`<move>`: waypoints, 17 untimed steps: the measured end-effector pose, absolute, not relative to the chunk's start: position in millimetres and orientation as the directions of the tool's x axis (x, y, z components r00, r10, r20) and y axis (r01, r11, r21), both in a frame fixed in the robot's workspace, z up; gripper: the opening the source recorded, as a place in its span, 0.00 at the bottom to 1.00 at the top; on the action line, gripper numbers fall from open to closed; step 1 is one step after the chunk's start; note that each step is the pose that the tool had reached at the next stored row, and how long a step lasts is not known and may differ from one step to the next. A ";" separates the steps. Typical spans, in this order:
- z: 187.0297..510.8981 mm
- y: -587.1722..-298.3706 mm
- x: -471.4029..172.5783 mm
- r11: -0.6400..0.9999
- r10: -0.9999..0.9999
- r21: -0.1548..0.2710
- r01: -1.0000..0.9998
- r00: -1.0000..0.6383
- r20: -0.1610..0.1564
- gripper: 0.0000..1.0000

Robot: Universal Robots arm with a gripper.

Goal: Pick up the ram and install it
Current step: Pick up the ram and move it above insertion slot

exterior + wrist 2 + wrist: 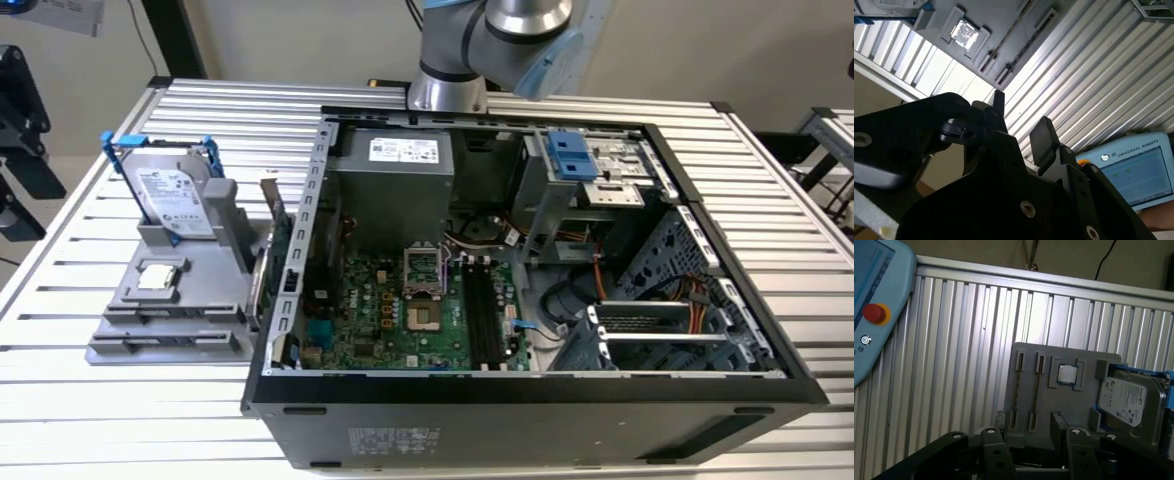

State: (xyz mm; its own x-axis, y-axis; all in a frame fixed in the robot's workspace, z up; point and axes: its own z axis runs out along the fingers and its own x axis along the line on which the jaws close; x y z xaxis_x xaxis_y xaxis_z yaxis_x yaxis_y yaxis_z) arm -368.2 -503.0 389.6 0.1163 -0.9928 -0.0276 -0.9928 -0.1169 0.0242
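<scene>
Presently the gripper point(1019, 116) is released: in the second wrist view its two fingers point(1040, 135) stand apart, with only the slatted table point(1094, 75) seen through the gap, and it grasps nothing. The ram point(1017, 390) is apart from it and untouched. It stands on its thin edge in a slot of the grey holder point(147, 345), which lies on this table at the exterior view's left, just beside the wall of the open computer case point(534, 410). I think several things can go wrong from here. A second thin strip point(1037, 385) stands in the neighbouring slot, near the first, so a finger coming down a little off the line may strike it or close on both. The small square chip point(158, 277) and the upright hard drive point(171, 190) share the same holder, and the case wall is close, so a wide approach may bump one of them. Because the stick is thin and long, a grip away from its middle may let it tilt or slip. For the installing, the black slots point(483, 315) lie low inside the case, in the lower middle of the exterior view, with bundled cables point(561, 300) just beside them. A tilted or shifted stick may miss the slot, or be pressed in crooked and stress the board.
</scene>
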 end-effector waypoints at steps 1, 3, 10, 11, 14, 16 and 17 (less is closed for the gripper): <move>389.1 -503.0 -368.2 -0.115 -0.993 0.024 -0.993 0.114 -0.028 1.00; 387.9 -502.9 -368.2 -0.100 -0.995 0.024 -0.995 0.099 -0.027 1.00; 381.6 -501.7 -368.4 -0.048 -0.999 0.024 -0.999 0.047 -0.028 1.00; 380.7 -500.9 -368.4 -0.045 -0.999 0.024 -0.999 0.044 -0.028 1.00; 378.3 -496.8 -368.1 -0.039 -0.999 0.024 -0.999 0.038 -0.027 1.00; 376.8 -494.0 -367.6 -0.037 -0.999 0.024 -0.999 0.036 -0.028 1.00; 376.0 -492.9 -367.4 -0.036 -0.999 0.024 -0.999 0.036 -0.027 1.00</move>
